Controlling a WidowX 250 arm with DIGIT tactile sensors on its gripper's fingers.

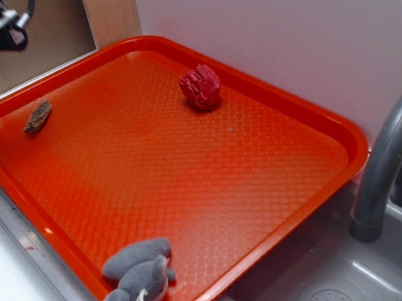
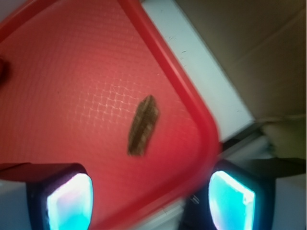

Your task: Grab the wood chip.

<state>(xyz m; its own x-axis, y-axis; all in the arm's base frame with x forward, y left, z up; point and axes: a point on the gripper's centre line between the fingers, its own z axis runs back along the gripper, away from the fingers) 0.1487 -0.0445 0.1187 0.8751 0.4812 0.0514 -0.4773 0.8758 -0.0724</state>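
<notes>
Wood chip (image 1: pixel 38 116) lies flat on red tray (image 1: pixel 276 196) near its left corner, long axis diagonal w/ upper end tipped right in ext view. Gripper (image 2: pixel 151 199) wide open, empty, hovering above chip, not touching.

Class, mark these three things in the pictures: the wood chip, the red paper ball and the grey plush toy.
wood chip (image 2: pixel 143 125): wrist view, middle of the sliver.
red paper ball (image 1: pixel 201 86): exterior view, centre of the crumpled ball.
grey plush toy (image 1: pixel 141 266): exterior view, middle of its body.
</notes>
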